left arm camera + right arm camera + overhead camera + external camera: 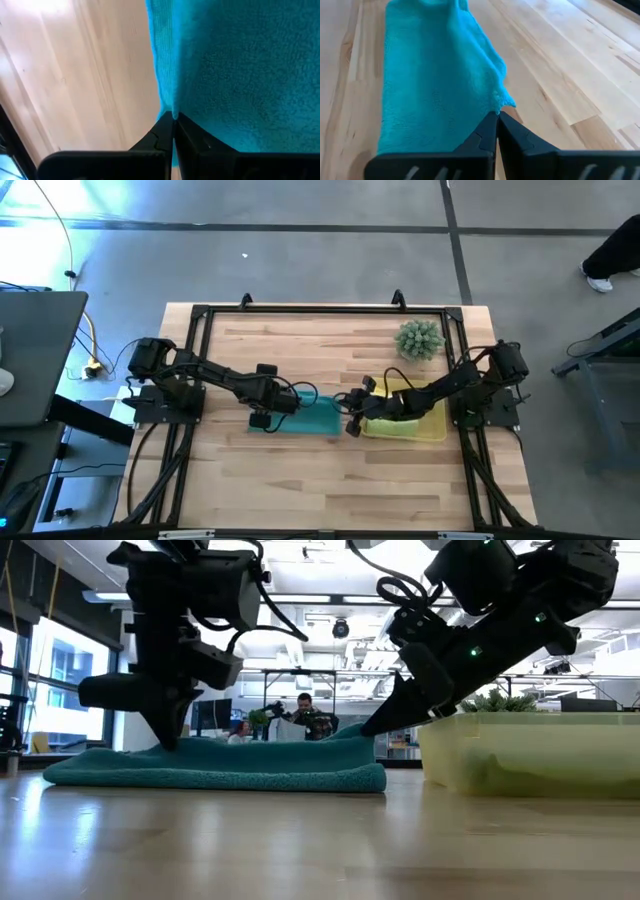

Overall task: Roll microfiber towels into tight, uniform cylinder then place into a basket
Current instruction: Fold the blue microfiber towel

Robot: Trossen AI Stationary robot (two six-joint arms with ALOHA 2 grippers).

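Note:
A teal microfiber towel (315, 420) lies lengthwise on the wooden table, between my two grippers and left of the basket (432, 425). It shows as a low band in the low view (220, 768). My left gripper (280, 408) stands over the towel's left part, fingers shut and pointing steeply down (170, 740). My right gripper (347, 416) reaches over the basket's left wall, slanting down, and is shut at the towel's right end (372, 726). Lime green cloth (392, 427) lies in the translucent yellow basket (530, 755). My left gripper pinches the towel's long edge (167, 102) between its shut fingers, coming steeply from above. The cloth there is raised a little off the table; one layer or several, I cannot tell. My right gripper pinches a corner at the towel's right end (506, 101) between its fingertips, slanting down from the table's right side. That end (352, 737) is raised a little too; the rest lies on the table.
A spiky green ball-shaped plant (418, 338) stands behind the basket at the far right. Bare wood lies toward the table's near edge (330, 480). Black frame rails (320, 308) run along the table's sides. People sit in the room beyond the table.

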